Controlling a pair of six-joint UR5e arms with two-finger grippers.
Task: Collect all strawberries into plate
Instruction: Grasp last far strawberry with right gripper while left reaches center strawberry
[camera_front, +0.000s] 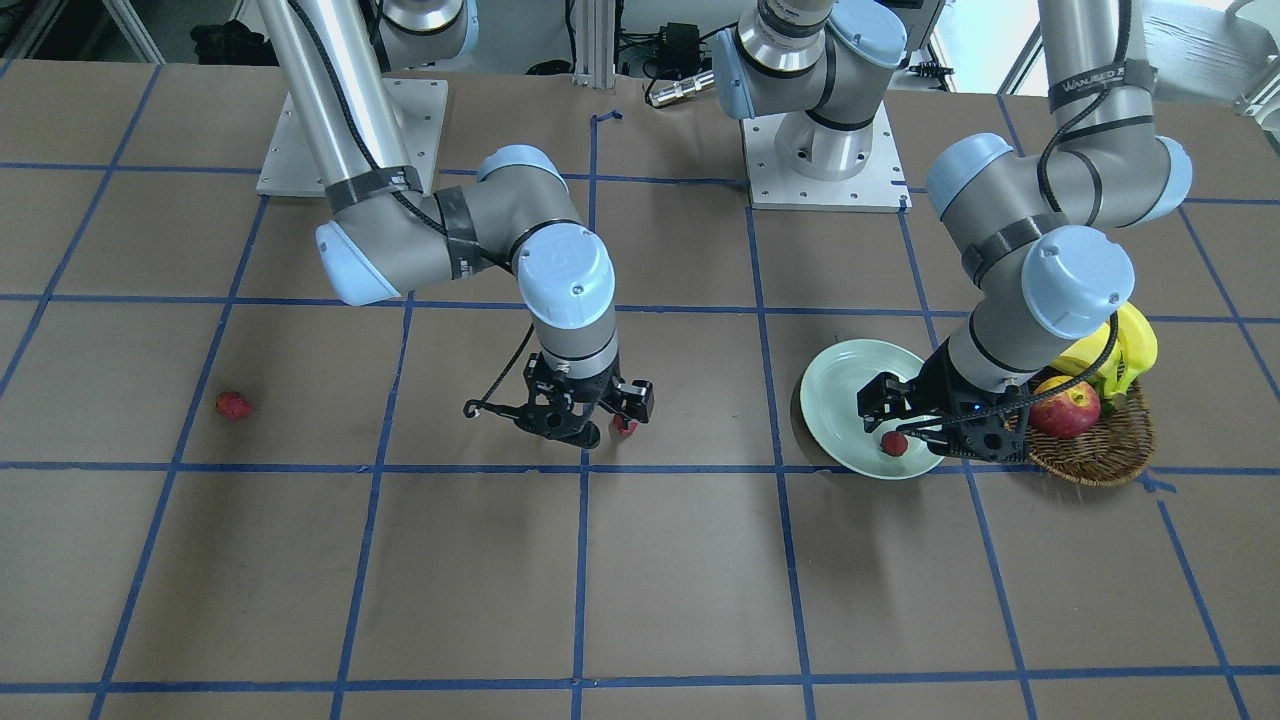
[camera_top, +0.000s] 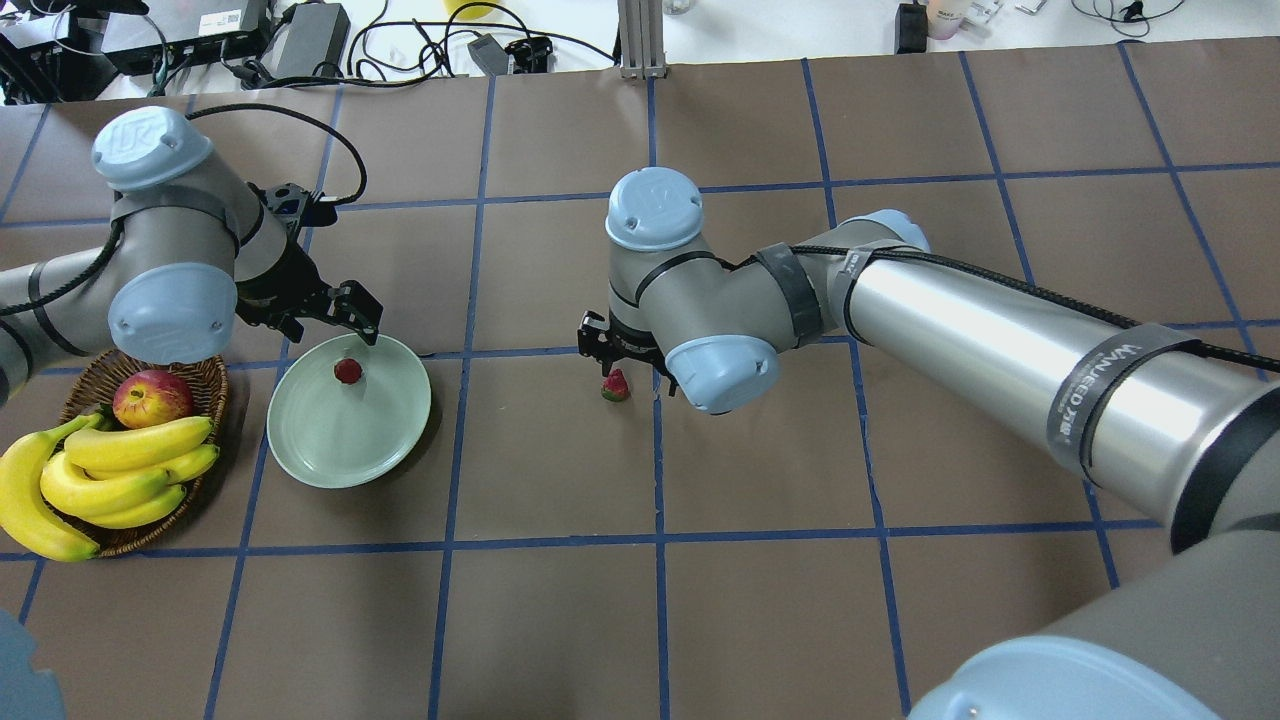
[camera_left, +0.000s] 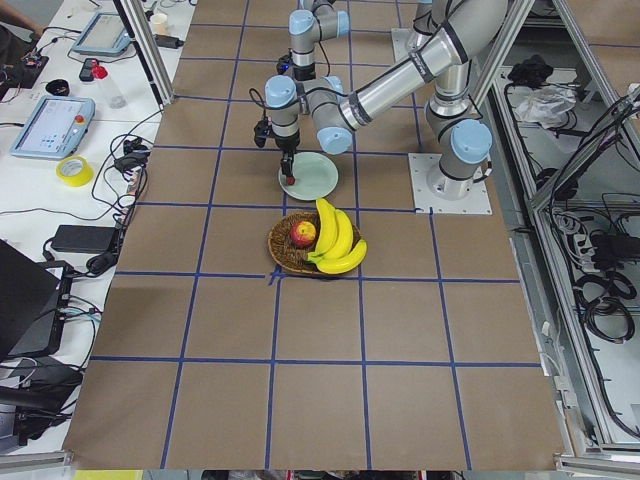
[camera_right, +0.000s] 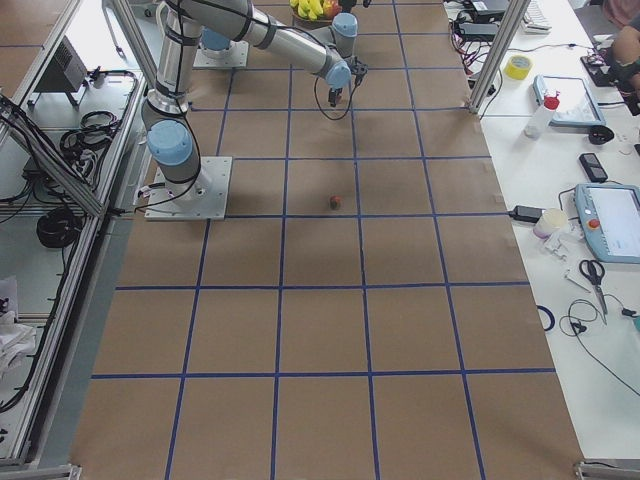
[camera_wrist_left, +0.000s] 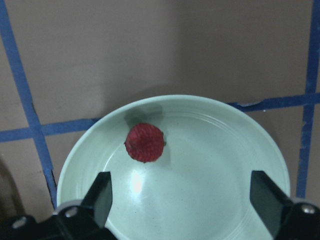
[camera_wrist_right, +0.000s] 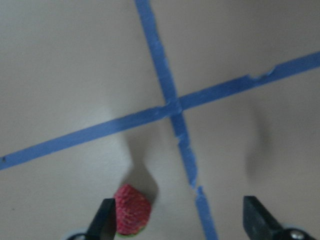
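Centring comes first: the right tool (camera_wrist_right: 180, 218) hangs wide open and empty over the middle strawberry (camera_wrist_right: 132, 216), which lies on the worktop (camera_wrist_right: 75, 75) off-centre, close beside one jaw. I would shift until it sits between both, descend, then close gently. Further left, the left tool (camera_wrist_left: 182, 200), also open and empty, hovers above the plate (camera_wrist_left: 235, 150) holding the plated strawberry (camera_wrist_left: 144, 143). Far right lies the lone strawberry (camera_front: 232, 405).

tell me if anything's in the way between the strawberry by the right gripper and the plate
Nothing visible. Only bare table lies between that strawberry and the plate; the left gripper is over the plate's far rim.
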